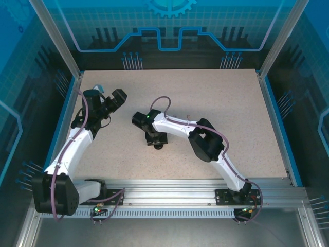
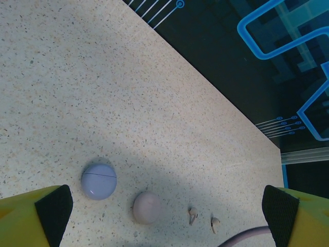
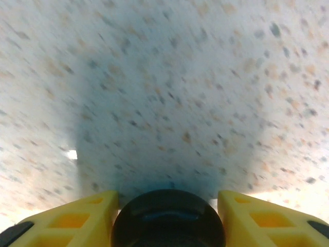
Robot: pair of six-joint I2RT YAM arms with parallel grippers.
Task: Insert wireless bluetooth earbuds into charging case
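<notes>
We're looking down on a pale, speckled tabletop, with blue trim running along its sides and a ribbed aluminium rail across the near edge. Slanting aluminium posts frame the cell, and behind them the walls glow blue-teal with a grid and circuit-line pattern, a gear emblem sitting top centre. The light's cool and even, and soft shadows pool on the table.
</notes>
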